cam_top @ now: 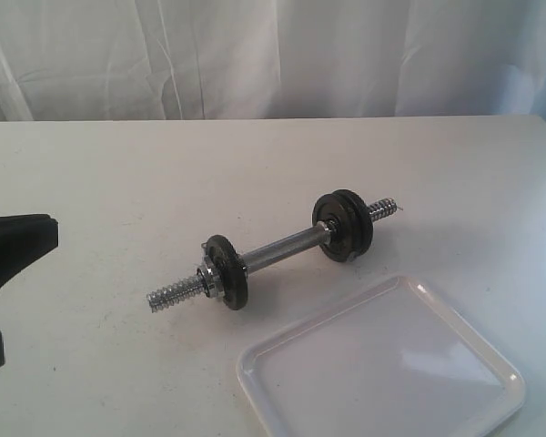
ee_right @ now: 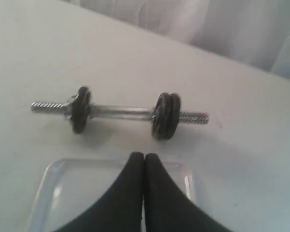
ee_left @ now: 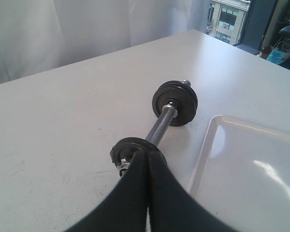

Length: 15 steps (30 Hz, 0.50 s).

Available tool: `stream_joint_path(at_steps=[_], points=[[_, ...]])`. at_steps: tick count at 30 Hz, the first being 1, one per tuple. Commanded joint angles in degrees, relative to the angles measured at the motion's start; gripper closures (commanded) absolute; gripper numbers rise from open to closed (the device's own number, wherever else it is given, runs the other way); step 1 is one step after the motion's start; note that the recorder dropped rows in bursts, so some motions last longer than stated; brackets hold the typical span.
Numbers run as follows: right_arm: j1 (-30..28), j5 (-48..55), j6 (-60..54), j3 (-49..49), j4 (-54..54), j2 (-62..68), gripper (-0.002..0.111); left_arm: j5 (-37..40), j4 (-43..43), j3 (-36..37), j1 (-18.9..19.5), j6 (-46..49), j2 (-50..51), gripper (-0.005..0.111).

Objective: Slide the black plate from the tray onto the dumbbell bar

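Exterior view: the dumbbell bar (cam_top: 282, 248) lies on the white table (cam_top: 118, 182), its axis running from 8 to 2 o'clock. 1 black plate (cam_top: 227, 273) sits on the 8 o'clock end, with a silver collar (cam_top: 209, 279) on its outer side. 2 more black plates (cam_top: 344, 225) sit pressed together at the 2 o'clock end. The tray (cam_top: 382, 373) lies at 5 o'clock of the bar, apart from it. The left gripper (ee_left: 147, 157) has its fingers pressed together, pinching nothing. The right gripper (ee_right: 144, 157) is the same.

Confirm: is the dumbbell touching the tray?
Apart. The exterior view shows a strip of bare table between the dumbbell and the tray.
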Motion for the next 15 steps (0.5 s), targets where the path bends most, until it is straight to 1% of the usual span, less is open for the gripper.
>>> stream_joint_path(at_steps=[1, 4, 7, 10, 13, 15], points=[[0.2, -18.2, 5.8, 6.6, -2.0, -3.0, 0.108, 0.4, -0.8, 0.2, -0.3, -0.5, -0.5, 0.107], [0.2, -26.6, 11.0, 13.4, -7.4, -6.9, 0.108, 0.4, -0.8, 0.2, -0.3, -0.5, -0.5, 0.107], [0.2, -30.0, 14.9, 20.4, -12.5, -12.0, 0.108, 0.3, -0.8, 0.2, -0.3, -0.5, -0.5, 0.107], [0.2, -30.2, 15.0, 26.1, -16.3, -17.0, 0.108, 0.4, -0.8, 0.2, -0.3, -0.5, -0.5, 0.107], [0.2, -30.2, 15.0, 31.2, -17.8, -22.0, 0.108, 0.4, -0.8, 0.2, -0.3, -0.5, -0.5, 0.107], [0.2, -29.9, 16.1, 34.4, -18.1, -22.9, 0.108, 0.4, -0.8, 0.2, -0.3, -0.5, -0.5, 0.107]])
